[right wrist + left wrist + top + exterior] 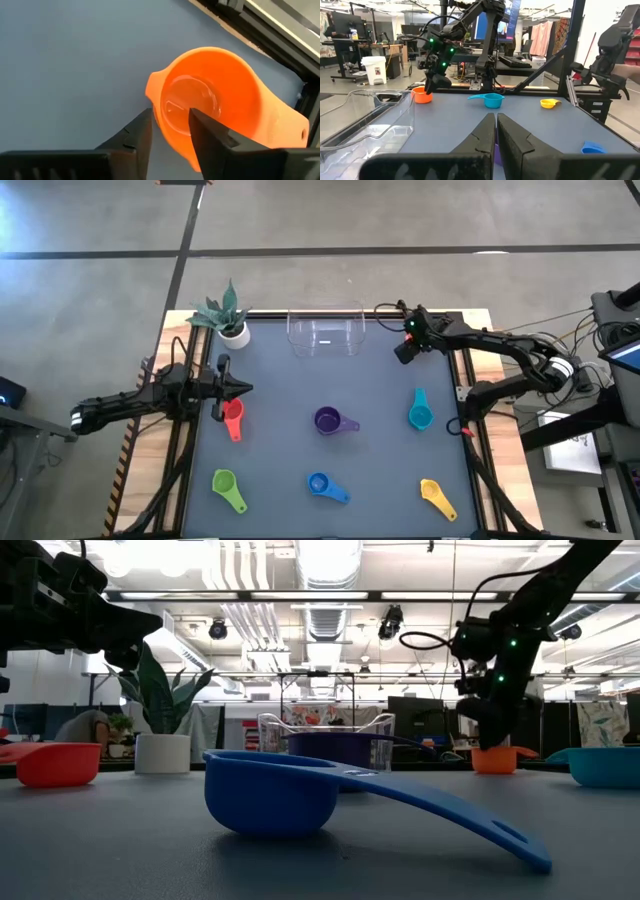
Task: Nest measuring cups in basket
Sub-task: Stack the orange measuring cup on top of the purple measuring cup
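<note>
With the right gripper (170, 131) straddling the near rim of the orange cup (215, 95) at the table's (300, 390) far right corner, its fingers only half drawn in, the thin wall may slip free and skid the cup farther from the basket (326, 332) at the far edge.

A small white pot (236, 335) with a spiky green plant (219, 310) stands at the upper left corner of the dark grey counter (290, 410). In the low view the pot (163, 753) sits left of centre. Beyond the counter lies a grey concrete floor (400, 220), and a white bin (374, 70) stands in the room at upper left.
</note>
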Robot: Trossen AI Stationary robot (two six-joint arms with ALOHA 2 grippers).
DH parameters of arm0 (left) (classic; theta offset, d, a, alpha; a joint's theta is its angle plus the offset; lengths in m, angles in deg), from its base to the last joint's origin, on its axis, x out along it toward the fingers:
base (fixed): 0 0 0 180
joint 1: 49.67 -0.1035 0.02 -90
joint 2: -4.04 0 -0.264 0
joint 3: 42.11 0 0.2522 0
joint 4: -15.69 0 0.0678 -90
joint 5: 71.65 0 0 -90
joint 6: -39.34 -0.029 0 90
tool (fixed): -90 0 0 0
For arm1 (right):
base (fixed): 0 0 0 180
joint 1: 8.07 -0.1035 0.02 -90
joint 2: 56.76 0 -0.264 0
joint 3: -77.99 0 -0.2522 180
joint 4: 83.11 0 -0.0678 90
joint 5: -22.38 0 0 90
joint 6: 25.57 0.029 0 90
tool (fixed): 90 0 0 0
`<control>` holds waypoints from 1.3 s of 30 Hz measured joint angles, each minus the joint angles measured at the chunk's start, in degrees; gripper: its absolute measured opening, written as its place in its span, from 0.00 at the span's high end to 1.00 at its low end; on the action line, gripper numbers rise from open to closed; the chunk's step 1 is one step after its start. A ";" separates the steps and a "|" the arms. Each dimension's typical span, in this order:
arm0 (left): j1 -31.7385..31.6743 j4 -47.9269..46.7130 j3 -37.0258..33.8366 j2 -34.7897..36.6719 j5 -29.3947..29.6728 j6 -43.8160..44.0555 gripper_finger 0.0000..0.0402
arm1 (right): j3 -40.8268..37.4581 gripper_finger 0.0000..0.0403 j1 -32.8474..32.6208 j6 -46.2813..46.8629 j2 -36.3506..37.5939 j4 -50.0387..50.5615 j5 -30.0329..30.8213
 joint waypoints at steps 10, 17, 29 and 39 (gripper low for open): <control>0.00 0.02 -0.01 0.01 0.00 -0.02 1.00 | -0.02 0.97 0.00 0.00 1.69 0.13 -1.20; 0.01 0.00 0.00 0.01 0.00 -0.01 1.00 | -0.04 0.98 -0.71 0.31 1.94 0.30 -1.74; 0.00 0.02 0.00 0.02 -0.02 0.00 1.00 | 2.50 0.98 -13.49 9.20 5.88 0.33 -8.48; 0.00 0.02 -0.01 0.00 0.00 -0.01 1.00 | 7.15 0.98 -34.19 16.53 1.36 -9.18 -8.22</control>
